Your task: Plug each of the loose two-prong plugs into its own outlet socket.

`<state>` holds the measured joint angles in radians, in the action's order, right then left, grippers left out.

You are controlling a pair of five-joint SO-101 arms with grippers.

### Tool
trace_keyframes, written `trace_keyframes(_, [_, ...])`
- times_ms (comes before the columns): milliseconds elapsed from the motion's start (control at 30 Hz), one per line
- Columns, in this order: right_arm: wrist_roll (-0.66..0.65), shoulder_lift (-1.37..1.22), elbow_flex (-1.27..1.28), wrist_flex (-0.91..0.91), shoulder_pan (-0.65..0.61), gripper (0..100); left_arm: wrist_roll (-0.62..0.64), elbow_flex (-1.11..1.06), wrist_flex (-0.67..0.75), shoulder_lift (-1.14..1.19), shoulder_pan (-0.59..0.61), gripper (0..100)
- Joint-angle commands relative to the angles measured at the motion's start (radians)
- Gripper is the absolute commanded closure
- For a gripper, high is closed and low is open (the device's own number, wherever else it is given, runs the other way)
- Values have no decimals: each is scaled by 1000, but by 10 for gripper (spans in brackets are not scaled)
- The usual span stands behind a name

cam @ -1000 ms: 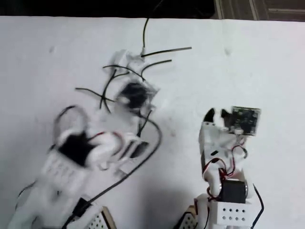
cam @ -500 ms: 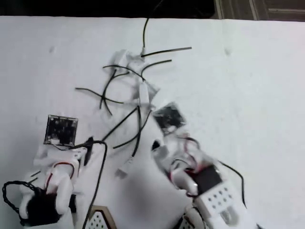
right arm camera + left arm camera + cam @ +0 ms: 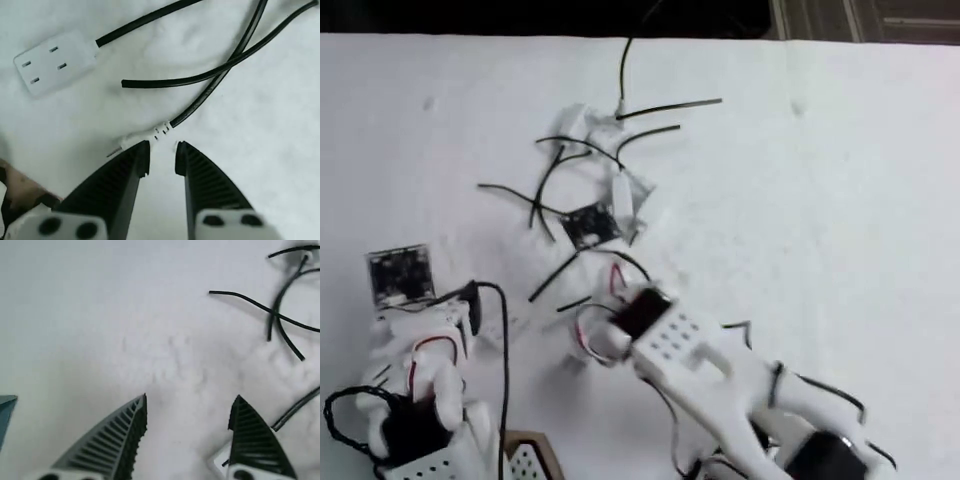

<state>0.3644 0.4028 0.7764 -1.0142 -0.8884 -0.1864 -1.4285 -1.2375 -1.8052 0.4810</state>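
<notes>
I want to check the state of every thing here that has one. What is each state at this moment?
left gripper: open, empty, above the bare table.
right gripper: slightly open, empty, tips right beside the plug.
two-prong plug: unplugged, lying on the table.
outlet block: both sockets empty.

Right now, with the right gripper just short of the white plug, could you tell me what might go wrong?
1. The right gripper is barely open, and the two-prong plug lies slantwise before its tips; it may push the plug away rather than grasp it.
2. A loose black cable crosses the plug's cord and could snag on lifting.
3. Nothing braces the outlet block, so it may slide.
</notes>
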Motion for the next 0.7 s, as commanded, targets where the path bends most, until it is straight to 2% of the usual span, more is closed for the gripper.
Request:
trace_keyframes(0, [57,-147,-123,-2,-25,906,26,-5,25,-4,45,732])
trace_keyframes(300, [106,-463,-218,1,-28,809,23,-8,25,-4,45,732])
trace_keyframes(433, [106,-530,-250,5,-28,843,23,-8,21,-4,45,732])
trace_keyframes(600, [104,-549,-276,4,-28,989,23,-11,20,-4,45,732])
trace_keyframes(667, [104,-539,-275,-1,-28,964,21,-18,23,-4,45,732])
